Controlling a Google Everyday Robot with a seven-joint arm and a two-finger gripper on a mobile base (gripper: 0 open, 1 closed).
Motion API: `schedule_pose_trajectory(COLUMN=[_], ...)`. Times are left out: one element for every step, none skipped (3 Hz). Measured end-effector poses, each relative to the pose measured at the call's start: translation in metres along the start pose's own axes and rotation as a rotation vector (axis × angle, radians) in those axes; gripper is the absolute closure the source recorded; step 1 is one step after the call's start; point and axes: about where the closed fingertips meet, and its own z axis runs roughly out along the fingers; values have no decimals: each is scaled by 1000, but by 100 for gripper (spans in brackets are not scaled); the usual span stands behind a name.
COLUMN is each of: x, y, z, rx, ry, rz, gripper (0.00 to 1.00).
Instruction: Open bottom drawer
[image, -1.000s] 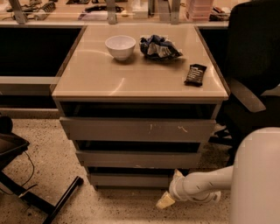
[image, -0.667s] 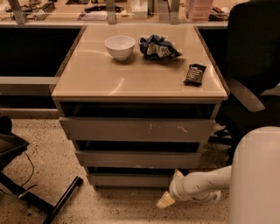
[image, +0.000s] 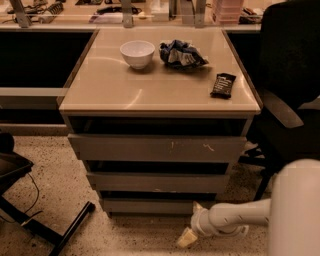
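Three grey fronts (image: 155, 148) are stacked. Lowest is the bottom drawer (image: 147, 206), long axis horizontal, face toward the camera, just up-left of the gripper (image: 187, 237), which is fully open. Far above the gripper, a white bowl (image: 137, 52), its inside showing only white, stands on the cabinet top (image: 150, 92).

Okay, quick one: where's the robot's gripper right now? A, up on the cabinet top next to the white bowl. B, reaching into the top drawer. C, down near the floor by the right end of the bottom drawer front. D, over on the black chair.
C: the gripper is low, just above the speckled floor, by the right end of the bottom drawer front, far below the white bowl.
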Motion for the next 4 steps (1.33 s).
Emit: schedule_pose_trajectory(x=[7,32,32,26], y=[24,26,26,10], z=[35,44,44,48], rx=[-92,-107,-107,-134], ry=[-148,-193,-192,-218], rz=[-98,-81,-81,-95], gripper=[0,0,0,0])
